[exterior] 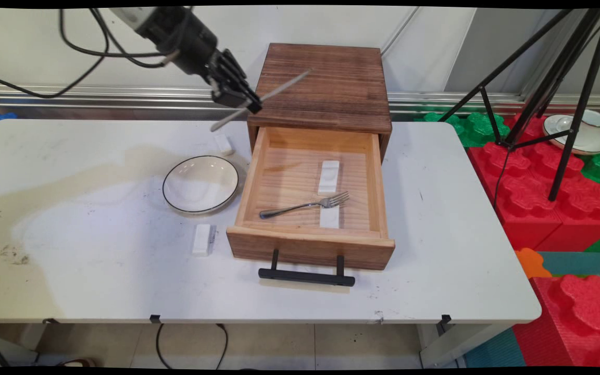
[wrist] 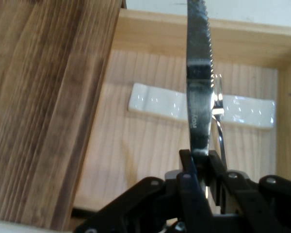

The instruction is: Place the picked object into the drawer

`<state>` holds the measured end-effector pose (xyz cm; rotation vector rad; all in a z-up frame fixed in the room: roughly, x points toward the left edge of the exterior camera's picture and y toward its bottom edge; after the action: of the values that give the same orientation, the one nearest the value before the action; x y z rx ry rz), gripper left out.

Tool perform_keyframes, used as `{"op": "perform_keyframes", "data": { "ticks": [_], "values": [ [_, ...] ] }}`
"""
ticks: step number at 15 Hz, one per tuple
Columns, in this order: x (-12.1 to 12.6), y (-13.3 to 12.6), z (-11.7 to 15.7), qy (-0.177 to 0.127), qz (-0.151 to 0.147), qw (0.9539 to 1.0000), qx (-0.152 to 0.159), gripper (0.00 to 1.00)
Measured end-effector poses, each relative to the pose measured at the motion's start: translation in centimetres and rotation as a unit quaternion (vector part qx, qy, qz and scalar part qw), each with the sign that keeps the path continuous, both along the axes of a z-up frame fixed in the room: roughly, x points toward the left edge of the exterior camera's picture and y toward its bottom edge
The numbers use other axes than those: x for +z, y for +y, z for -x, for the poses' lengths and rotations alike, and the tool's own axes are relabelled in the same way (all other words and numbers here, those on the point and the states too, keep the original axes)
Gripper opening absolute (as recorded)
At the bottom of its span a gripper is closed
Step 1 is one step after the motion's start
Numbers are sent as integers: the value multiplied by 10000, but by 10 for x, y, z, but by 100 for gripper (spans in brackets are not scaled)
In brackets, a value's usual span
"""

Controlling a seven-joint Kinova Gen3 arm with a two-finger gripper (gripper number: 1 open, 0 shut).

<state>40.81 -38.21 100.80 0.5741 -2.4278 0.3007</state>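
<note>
The black pincer (exterior: 250, 107) hangs in the air above the back left corner of an open wooden drawer (exterior: 310, 237), clenched on a table knife (exterior: 279, 91). In the hand view its two fingers (wrist: 186, 165) press the knife's flat sides near the middle of its length, and the serrated blade (wrist: 200, 48) runs straight away from the pincer over the drawer's inside. In the main view the knife lies slanted across the pincer, one end reaching out over the dark wooden cabinet top (exterior: 326, 83) and the other end sticking out below the pincer on the opposite side, over the counter (exterior: 97, 271).

Below and in front of the pincer, on the drawer's floor, a white rest (exterior: 329, 177) lies lengthwise, and a metal fork (exterior: 305, 204) lies across it with its tines toward the far side of the drawer from the pincer. In the hand view the same white rest (wrist: 155, 102) shows crosswise behind the blade, with the fork (wrist: 217, 97) just beside the blade. The drawer's black handle (exterior: 306, 276) is at its front, well away from the pincer.

Just below the pincer on the counter sits a small white block (exterior: 224, 144). Farther down the counter is a white bowl with a dark rim (exterior: 200, 184), beside the drawer's left wall, and beyond it another white rest (exterior: 202, 239).
</note>
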Motion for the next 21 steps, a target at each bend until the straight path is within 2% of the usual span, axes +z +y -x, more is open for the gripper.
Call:
{"op": "perform_keyframes", "data": {
  "ticks": [2,8,13,21],
  "values": [
    [-6,-5,9,8,4,10000,-6,0],
    [-45,-32,57,-74,-23,10000,-19,0],
    [-73,-50,82,-166,-91,9998,44,0],
    [-122,-68,105,-335,-254,9991,68,0]
  ]
}}
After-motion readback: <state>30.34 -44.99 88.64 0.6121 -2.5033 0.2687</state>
